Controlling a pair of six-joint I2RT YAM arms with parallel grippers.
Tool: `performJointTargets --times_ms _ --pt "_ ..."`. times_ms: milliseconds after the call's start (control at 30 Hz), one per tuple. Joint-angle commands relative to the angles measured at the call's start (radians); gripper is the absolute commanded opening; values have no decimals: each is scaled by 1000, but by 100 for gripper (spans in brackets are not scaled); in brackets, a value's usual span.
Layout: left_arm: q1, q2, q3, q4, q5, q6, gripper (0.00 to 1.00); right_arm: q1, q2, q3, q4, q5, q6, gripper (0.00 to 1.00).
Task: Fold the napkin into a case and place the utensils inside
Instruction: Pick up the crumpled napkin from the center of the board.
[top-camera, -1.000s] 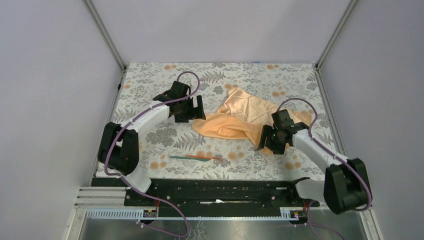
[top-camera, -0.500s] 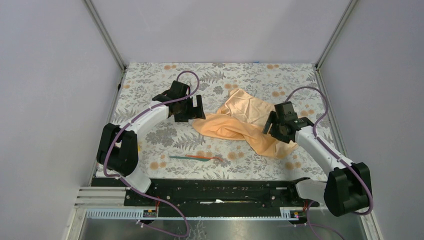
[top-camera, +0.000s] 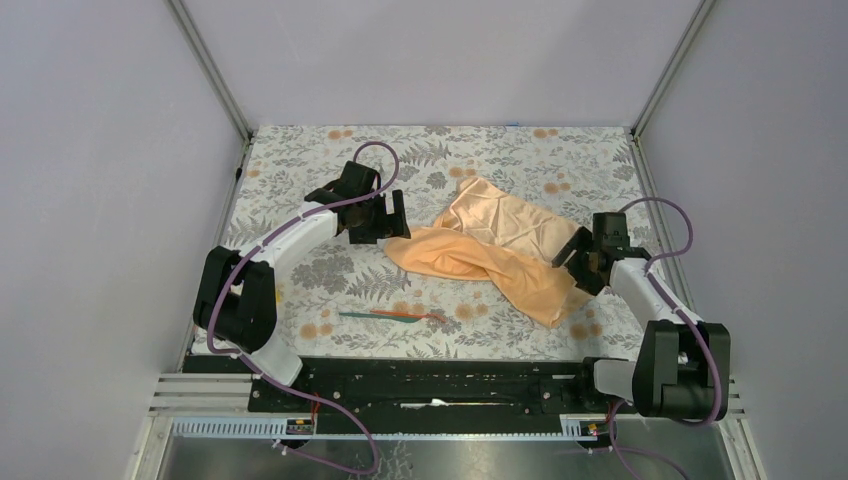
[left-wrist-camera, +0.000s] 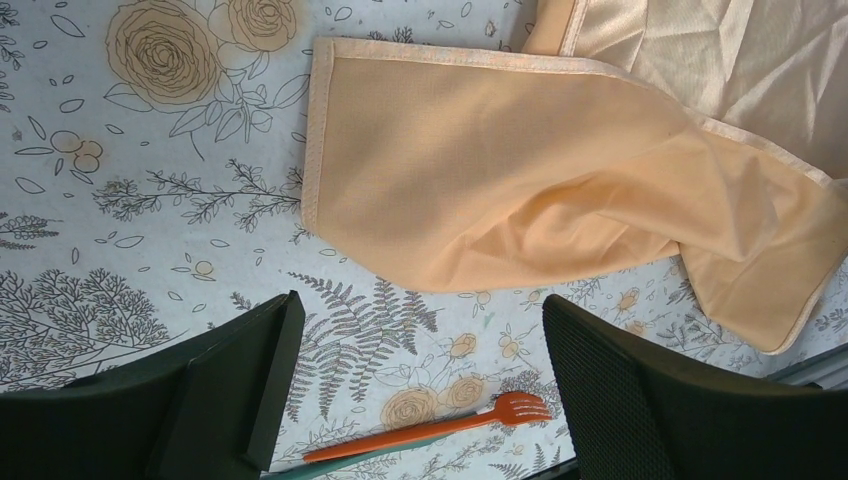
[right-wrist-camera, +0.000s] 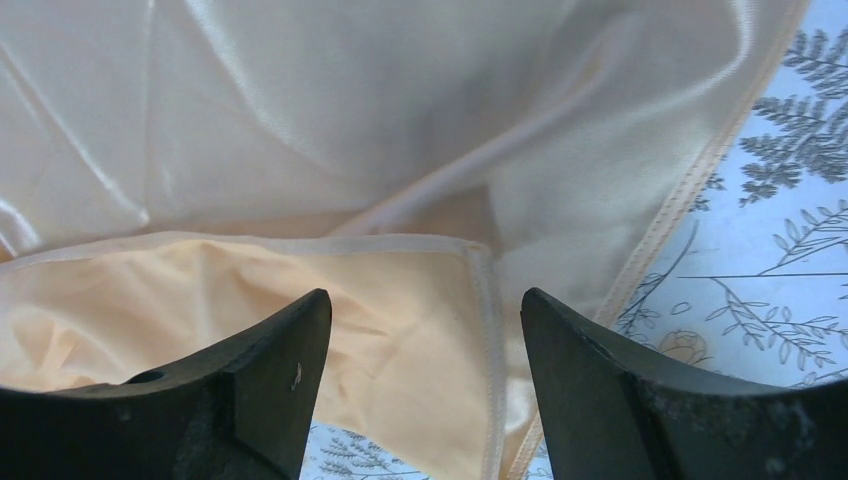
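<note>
Tablecloth: grey floral print across the table.
Napkin: peach-orange, crumpled, right of centre.
Left gripper: fingers wide apart, empty, beside napkin's left corner.
Right gripper: fingers apart, empty, over napkin's right edge.
Utensils: orange fork and teal piece, together, near-centre.

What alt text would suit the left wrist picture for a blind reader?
A crumpled peach-orange cloth napkin lies on a grey floral-print tablecloth. Below it, a thin orange-red plastic fork shows between the left arm's open black jaws.
</note>
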Motion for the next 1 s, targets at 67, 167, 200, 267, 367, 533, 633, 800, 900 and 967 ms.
performJointTargets --times_ms 67,167,200,267,367,533,633,800,900,967 --pt "-2 50 29 -7 -73 47 99 -56 17 -26 70 -14 -52 77" --pt "-1 162 136 -97 -105 73 96 -74 69 -35 123 -93 -84 72" --pt "-1 178 147 -98 -105 74 96 -74 85 -34 139 -120 -90 69" --pt "0 209 167 -99 -102 70 94 -74 101 -36 169 -171 -94 61" --pt "-1 256 192 -100 -105 64 91 -75 97 -49 190 -197 -87 53" --pt "-2 314 209 -72 -128 57 83 -74 86 -61 187 -208 -111 34" --pt "-2 347 238 -53 -117 46 79 -74 73 -64 182 -199 -129 29" --pt "-2 409 306 -35 -102 39 73 -74 55 -53 173 -199 -152 19" --pt "-3 442 314 -27 -74 26 66 -74 51 -44 170 -213 -159 14" --pt "-8 432 287 -9 -78 22 61 -74 48 -37 172 -224 -159 12"
